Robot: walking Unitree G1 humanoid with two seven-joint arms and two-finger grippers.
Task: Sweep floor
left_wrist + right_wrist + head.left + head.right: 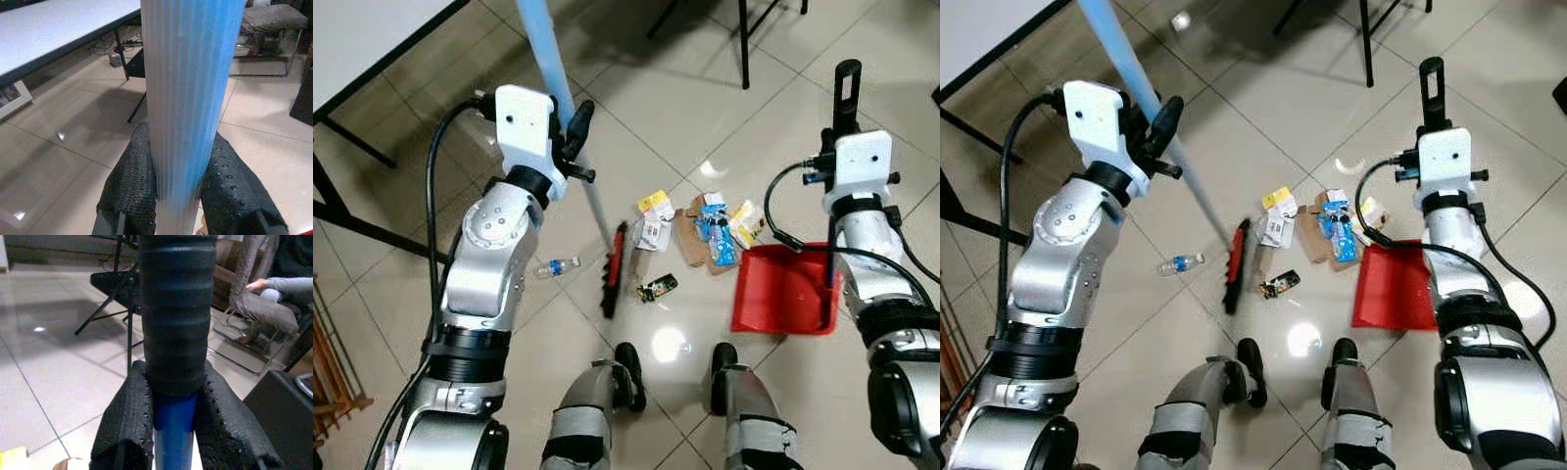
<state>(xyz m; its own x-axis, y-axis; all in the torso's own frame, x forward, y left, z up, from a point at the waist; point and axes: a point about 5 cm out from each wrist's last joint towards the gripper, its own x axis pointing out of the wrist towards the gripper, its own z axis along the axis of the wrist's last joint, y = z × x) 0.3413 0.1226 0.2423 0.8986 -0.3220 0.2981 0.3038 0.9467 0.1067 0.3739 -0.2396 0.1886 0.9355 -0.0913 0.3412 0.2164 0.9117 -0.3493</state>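
Left gripper (178, 196) is pinched on the pale blue ribbed plastic broom handle (545, 54), its two black textured fingers (132, 186) pressed flat against either side of the shaft, high up the pole and well above the red-bristled broom head (613, 268), which rests on the beige tiled floor (636, 108) below it and nearer the robot's feet. Right gripper (176, 431) is likewise clamped on the black grip-wrapped upright handle (846, 93) of the red plastic dustpan (781, 290), whose pan sits on the tiles directly beneath that hand. Between the two tools lies a scatter of small cardboard and paper packets (705, 230); a small clear plastic bottle (555, 266) lies beyond the broom head, on the side away from the dustpan. Judging by looks, the broom is light and stiff, though the ribbed shaft seems smooth enough to twist in the pads, so a firm squeeze suits it. Such a high hold gives long leverage; strokes should be slow. The litter looks light and likely to skid or flip past the pan lip.
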